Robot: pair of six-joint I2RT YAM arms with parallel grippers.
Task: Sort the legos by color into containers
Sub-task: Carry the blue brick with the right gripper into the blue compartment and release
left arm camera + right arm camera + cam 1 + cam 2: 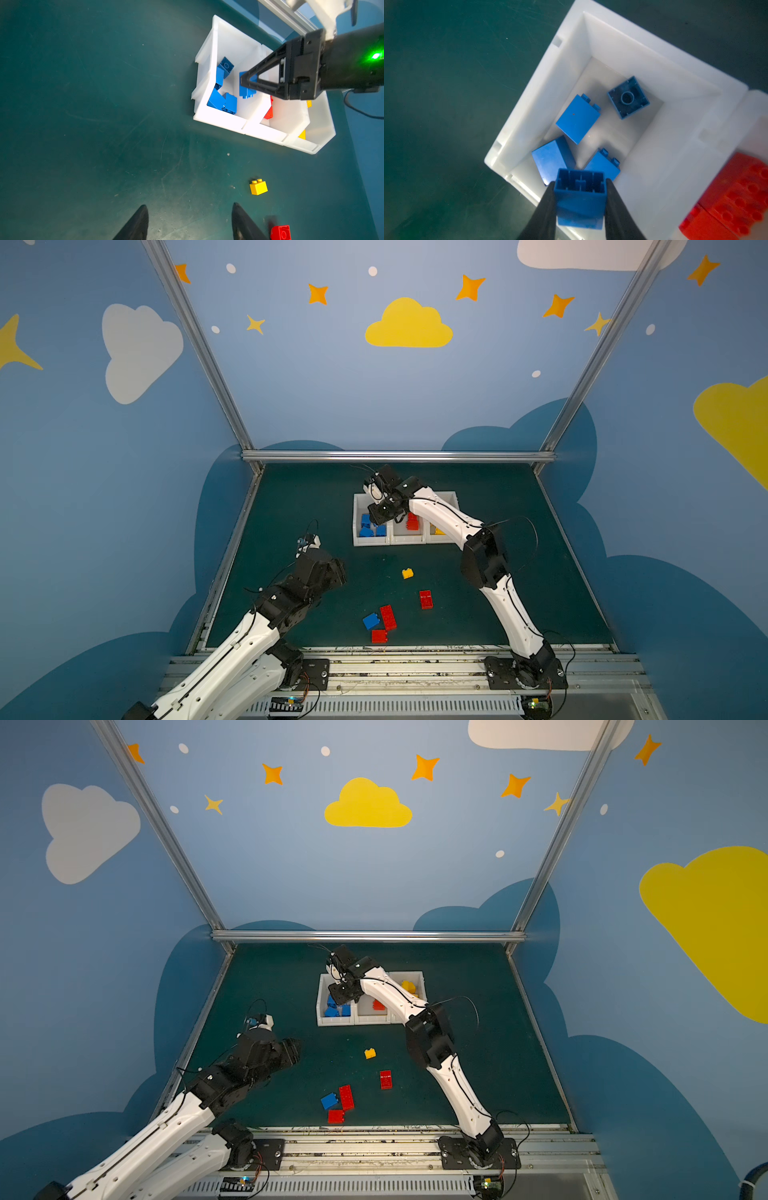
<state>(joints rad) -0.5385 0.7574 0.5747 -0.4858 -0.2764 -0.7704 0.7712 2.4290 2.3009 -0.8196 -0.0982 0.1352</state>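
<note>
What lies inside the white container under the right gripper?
Four blue bricks lie inside the white container. The right gripper holds a fifth blue brick above it; that brick and the fingers hide part of its floor.

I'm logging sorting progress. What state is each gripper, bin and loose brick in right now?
Right gripper: shut on blue brick, above blue bin.
Left gripper: open, empty, above mat.
Blue bin: holds four sorted blue bricks.
Red bin: holds sorted red bricks.
Yellow bin: holds sorted yellow bricks.
Loose yellow brick: on mat.
Loose blue brick: on mat.
Loose red bricks: three, on mat.
</note>
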